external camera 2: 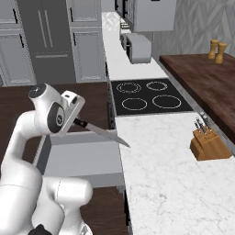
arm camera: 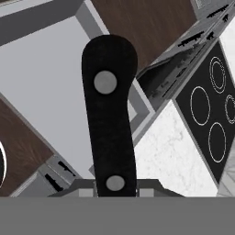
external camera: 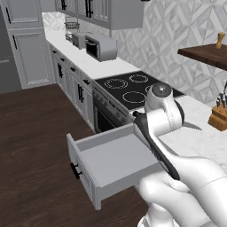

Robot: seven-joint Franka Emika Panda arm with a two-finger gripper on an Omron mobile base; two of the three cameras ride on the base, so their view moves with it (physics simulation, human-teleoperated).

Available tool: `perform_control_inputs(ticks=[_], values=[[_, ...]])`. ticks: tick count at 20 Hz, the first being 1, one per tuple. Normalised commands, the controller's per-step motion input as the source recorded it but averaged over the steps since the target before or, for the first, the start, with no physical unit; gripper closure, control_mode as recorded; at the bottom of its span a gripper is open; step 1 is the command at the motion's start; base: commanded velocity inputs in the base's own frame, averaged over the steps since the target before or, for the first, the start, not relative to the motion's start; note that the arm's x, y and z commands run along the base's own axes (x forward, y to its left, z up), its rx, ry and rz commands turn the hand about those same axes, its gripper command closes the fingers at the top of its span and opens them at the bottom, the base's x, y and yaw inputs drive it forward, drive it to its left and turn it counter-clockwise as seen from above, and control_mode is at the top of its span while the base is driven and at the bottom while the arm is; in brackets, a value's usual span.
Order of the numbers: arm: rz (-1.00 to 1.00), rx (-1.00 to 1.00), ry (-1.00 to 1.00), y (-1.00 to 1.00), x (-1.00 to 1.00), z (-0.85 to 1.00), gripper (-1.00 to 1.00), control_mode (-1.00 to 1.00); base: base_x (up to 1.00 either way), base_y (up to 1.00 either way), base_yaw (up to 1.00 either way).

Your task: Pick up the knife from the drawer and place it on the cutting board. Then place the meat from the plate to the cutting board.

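Observation:
My gripper (external camera 2: 76, 120) is shut on the black handle of the knife (external camera 2: 106, 133). It holds the knife in the air above the open drawer (external camera 2: 82, 158), with the narrow silver blade pointing out over the marble counter edge. In the hand view the riveted knife handle (arm camera: 110, 114) rises from my gripper (arm camera: 114, 189), and the light grey drawer (arm camera: 46, 78) lies below it. In the left base view my arm hides the hand; the end of the black knife handle shows on one side of it and the blade on the other, beside the pulled-out drawer (external camera: 111, 159). The cutting board, the meat and the plate are out of view.
A black cooktop (external camera 2: 149, 96) lies just beyond the drawer. A wooden knife block (external camera 2: 209, 144) stands on the marble counter (external camera 2: 170, 188). A dark wooden ledge (external camera 2: 206, 80) with two shakers (external camera 2: 216, 49) runs along the right. A toaster oven (external camera: 101, 46) sits further down the counter.

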Motion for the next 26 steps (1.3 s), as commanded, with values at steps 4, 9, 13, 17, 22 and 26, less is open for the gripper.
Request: perform_control_inputs(ticks=[4,9,13,17,22,26], values=[[0.0,0.0,0.0,0.0,0.0,-0.01,1.0,1.0,-0.2,0.0,-0.22],[0.0,0.0,0.0,0.0,0.0,0.0,1.0,1.0,-0.41,0.03,-0.61],[0.0,0.0,0.0,0.0,0.0,0.0,1.0,1.0,-0.88,0.29,-0.75],[0.0,0.0,0.0,0.0,0.0,0.0,1.0,1.0,-0.77,0.11,-0.83],[0.0,0.0,0.0,0.0,0.0,0.0,1.0,1.0,-0.11,0.0,-0.98],[0.0,0.0,0.0,0.0,0.0,0.0,1.0,1.0,0.0,-0.25,-0.94]])
